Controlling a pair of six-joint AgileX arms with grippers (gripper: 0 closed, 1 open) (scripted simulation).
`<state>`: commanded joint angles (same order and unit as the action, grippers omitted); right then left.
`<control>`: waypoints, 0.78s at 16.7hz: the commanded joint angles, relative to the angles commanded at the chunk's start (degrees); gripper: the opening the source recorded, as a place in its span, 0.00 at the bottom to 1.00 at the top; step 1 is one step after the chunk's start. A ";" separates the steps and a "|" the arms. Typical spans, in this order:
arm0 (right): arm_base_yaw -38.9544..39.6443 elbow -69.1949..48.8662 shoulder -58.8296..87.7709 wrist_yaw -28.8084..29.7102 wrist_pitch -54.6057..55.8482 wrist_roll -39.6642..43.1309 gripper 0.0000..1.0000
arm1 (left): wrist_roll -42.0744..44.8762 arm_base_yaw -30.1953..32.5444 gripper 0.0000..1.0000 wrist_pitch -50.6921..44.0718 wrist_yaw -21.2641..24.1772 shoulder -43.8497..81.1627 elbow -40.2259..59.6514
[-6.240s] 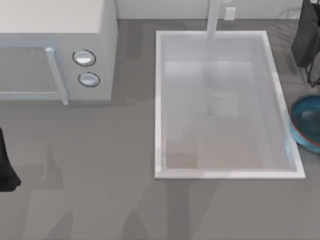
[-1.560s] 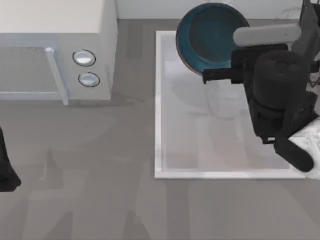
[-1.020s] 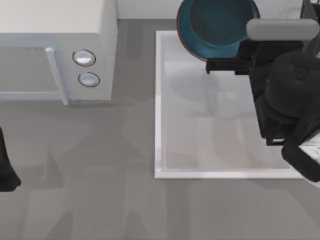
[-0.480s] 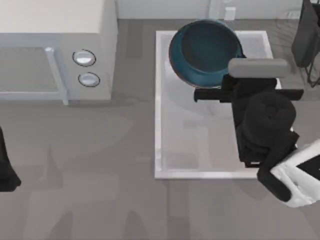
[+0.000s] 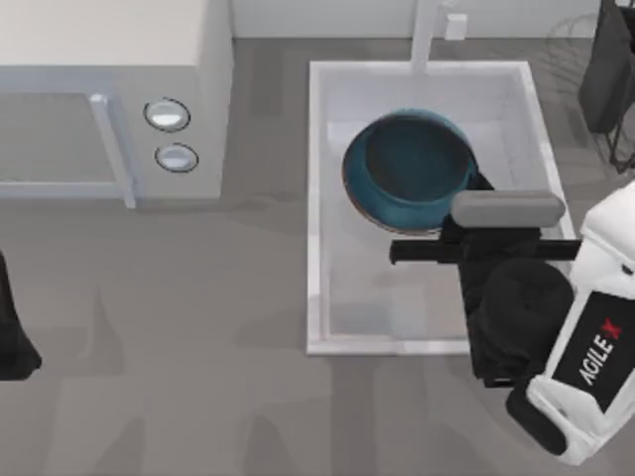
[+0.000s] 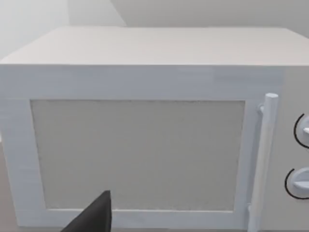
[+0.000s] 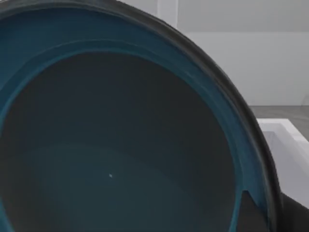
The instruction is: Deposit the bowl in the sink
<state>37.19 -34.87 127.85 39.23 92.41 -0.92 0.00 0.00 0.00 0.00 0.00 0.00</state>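
Bowl over the sink, held by your right hand.

The bowl [image 5: 409,171] sits open side up within the outline of the sink [image 5: 316,198], toward the faucet [image 5: 425,35] end. Your right hand [image 5: 474,190] grips it at the rim on the side away from the faucet, and the blue inside looms close in your right wrist view. The microwave [image 5: 119,99] stands to the left on the tabletop [image 5: 179,347]. Your left arm [image 5: 12,332] is parked at the left edge; whether its hand is wide or narrow, you cannot tell.
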 joint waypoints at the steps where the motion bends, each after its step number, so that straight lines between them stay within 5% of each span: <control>1: 0.00 0.00 0.00 0.00 0.00 0.00 0.00 | 0.00 0.00 1.00 0.00 0.00 0.00 0.00; 4: 0.00 0.00 0.00 0.00 0.00 0.00 0.00 | 0.00 0.00 1.00 0.00 0.00 0.00 0.00; 13: 0.00 0.00 0.00 0.00 0.00 0.00 0.68 | 0.00 0.00 1.00 0.00 0.00 0.00 0.00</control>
<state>37.19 -34.87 127.85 39.23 92.41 -0.92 0.00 0.00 0.00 0.00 0.00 0.00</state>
